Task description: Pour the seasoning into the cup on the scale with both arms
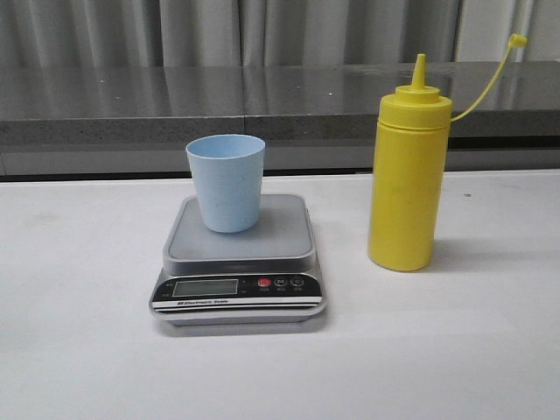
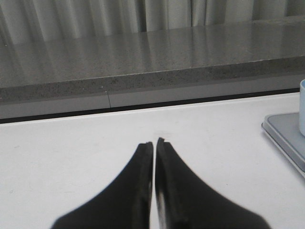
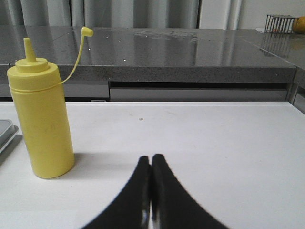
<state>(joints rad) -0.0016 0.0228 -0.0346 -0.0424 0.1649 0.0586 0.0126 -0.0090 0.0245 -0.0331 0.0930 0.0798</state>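
Observation:
The pale blue cup (image 1: 226,182) stands upright on the grey scale (image 1: 238,259) in the middle of the white table. The yellow seasoning bottle (image 1: 409,179) stands upright to the right of the scale, its cap hanging off on a thin tether (image 1: 518,39). Neither gripper shows in the front view. My left gripper (image 2: 155,142) is shut and empty over bare table, with the scale's edge (image 2: 285,134) and a sliver of the cup (image 2: 302,107) off to one side. My right gripper (image 3: 151,159) is shut and empty, with the bottle (image 3: 42,119) off to the left.
A dark grey stone ledge (image 1: 175,109) runs along the back of the table, with grey curtains behind it. A wire basket holding something yellow (image 3: 285,23) sits far off on the ledge in the right wrist view.

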